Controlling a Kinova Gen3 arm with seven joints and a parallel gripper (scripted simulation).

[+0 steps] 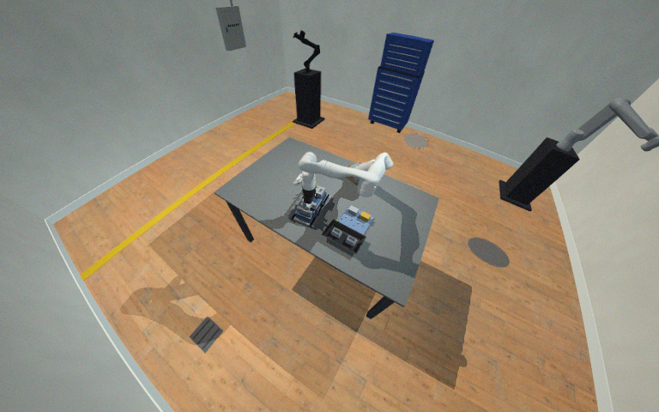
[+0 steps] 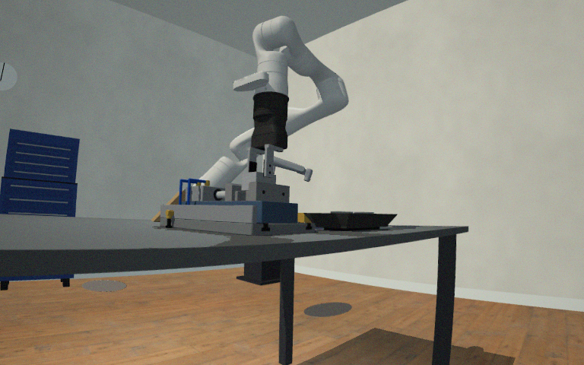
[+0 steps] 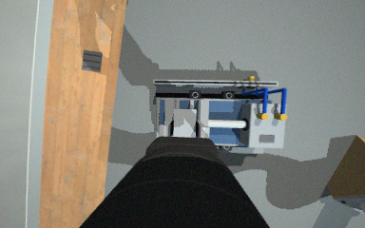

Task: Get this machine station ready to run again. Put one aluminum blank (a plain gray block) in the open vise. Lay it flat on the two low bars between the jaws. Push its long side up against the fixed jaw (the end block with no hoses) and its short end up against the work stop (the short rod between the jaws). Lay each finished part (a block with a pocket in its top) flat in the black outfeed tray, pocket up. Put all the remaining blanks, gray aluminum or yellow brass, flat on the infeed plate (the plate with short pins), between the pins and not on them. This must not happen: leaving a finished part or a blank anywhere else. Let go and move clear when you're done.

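Note:
My gripper (image 1: 307, 204) (image 2: 261, 171) (image 3: 184, 125) points down over the vise, shut on a plain gray blank (image 2: 252, 177) (image 3: 184, 118). The blank is between the fixed jaw (image 2: 275, 193) and the moving jaw (image 3: 203, 113); its top stands above the fixed jaw. Its contact with the bars and work stop is hidden. Two finished parts (image 1: 335, 232) (image 1: 351, 239) lie pocket up in the black outfeed tray (image 1: 347, 227) (image 2: 348, 222). A gray blank (image 1: 353, 210) and a yellow brass blank (image 1: 365, 216) lie at the far end of the blue infeed plate (image 1: 357, 223).
The hose block (image 3: 267, 128) with blue hoses (image 3: 285, 102) stands at the moving-jaw end of the vise. A brown wedge-shaped object (image 3: 352, 171) stands on the table toward the arm's base. The tray and infeed plate are beside the vise on the gray table (image 1: 272, 170).

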